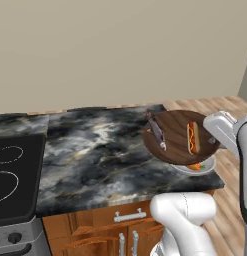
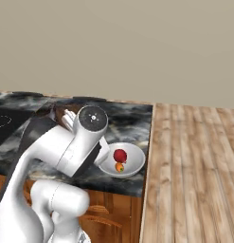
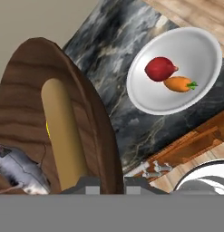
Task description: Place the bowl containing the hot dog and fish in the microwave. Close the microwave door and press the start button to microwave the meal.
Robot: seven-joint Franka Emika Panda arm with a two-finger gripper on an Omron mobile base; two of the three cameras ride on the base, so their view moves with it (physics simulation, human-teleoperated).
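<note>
Dark-brown wood grain marks the bowl [image 1: 176, 137], a shallow, stiff dish that hangs above the right end of the black marbled worktop [image 1: 95, 160], partly over a white plate [image 3: 177, 72] that sits near the corner. By my judgement it is rigid and moderately light, but its low rim gives little guard against loose contents. The hot dog [image 1: 193, 138] lies near the held side and the fish [image 1: 158, 132] towards the far side; both rest free on the smooth wood and could slide or roll if the dish tips. In the hand view the bowl already shows a slant, so a level carry is advisable.

The sensible hold is the rim edge, and that is where it is taken: the gripper [image 3: 109, 183] has its two fingertips drawn close together, one either side of the thin rim, pinching it at the edge nearest the arm. A one-sided rim grip leaves the far half unsupported, so I judge some risk of the dish pivoting in the jaws.

The white plate carries a red fruit [image 3: 160, 68] and a carrot [image 3: 178, 84] and is apart from the bowl, below it
</note>
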